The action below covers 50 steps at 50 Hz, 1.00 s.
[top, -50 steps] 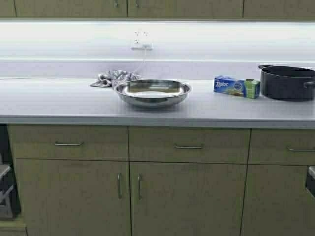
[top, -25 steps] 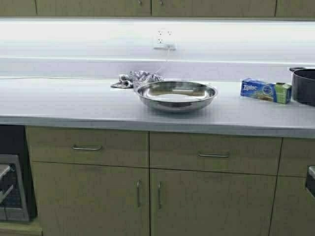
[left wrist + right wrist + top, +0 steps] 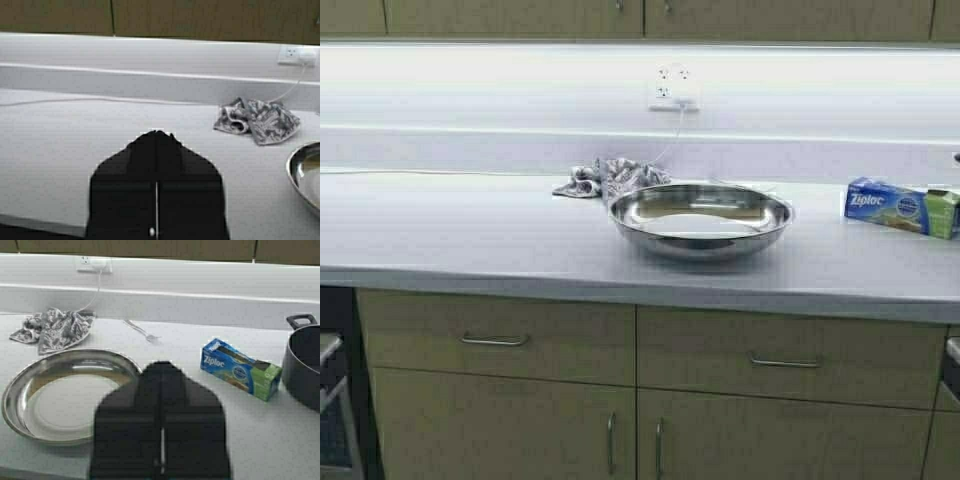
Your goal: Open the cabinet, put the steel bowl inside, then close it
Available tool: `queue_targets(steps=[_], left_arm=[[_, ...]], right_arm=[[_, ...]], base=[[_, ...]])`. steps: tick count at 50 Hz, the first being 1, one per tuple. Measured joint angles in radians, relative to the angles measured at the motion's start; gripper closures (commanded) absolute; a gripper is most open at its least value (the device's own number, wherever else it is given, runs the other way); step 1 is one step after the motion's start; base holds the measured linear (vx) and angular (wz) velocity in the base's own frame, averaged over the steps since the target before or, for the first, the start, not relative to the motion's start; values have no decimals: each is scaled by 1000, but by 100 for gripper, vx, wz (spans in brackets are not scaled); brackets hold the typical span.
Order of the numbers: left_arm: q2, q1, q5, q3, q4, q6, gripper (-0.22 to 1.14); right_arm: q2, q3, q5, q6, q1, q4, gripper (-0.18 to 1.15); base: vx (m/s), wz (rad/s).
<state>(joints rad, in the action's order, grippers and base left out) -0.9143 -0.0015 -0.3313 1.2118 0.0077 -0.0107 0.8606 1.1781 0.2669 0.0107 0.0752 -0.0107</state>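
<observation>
On the grey countertop [image 3: 470,230], the steel bowl [image 3: 700,220] sits near the middle, a crumpled patterned cloth [image 3: 610,178] just behind it. Only the right wrist view shows a fork [image 3: 142,331] and the black pot [image 3: 304,365] beside the one Ziploc box [image 3: 240,369]. Both the left gripper [image 3: 157,137] and right gripper [image 3: 161,367] have fingers pressed together, holding nothing. Along the high view's top edge, the cabinet [image 3: 770,18] is closed.
</observation>
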Motion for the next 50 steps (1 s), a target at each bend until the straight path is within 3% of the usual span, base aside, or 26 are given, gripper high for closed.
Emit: queue_targets(steps=[39, 44, 50], left_arm=[[26, 0, -37, 0, 0, 5, 85], [21, -11, -37, 0, 5, 3, 59], [-2, -112, -23, 8, 26, 5, -5]], right_arm=[[77, -2, -101, 2, 18, -12, 88], [94, -8, -101, 28, 60, -3, 52], [98, -9, -101, 72, 179, -5, -11]], base=[[27, 7], [24, 2], [22, 0]])
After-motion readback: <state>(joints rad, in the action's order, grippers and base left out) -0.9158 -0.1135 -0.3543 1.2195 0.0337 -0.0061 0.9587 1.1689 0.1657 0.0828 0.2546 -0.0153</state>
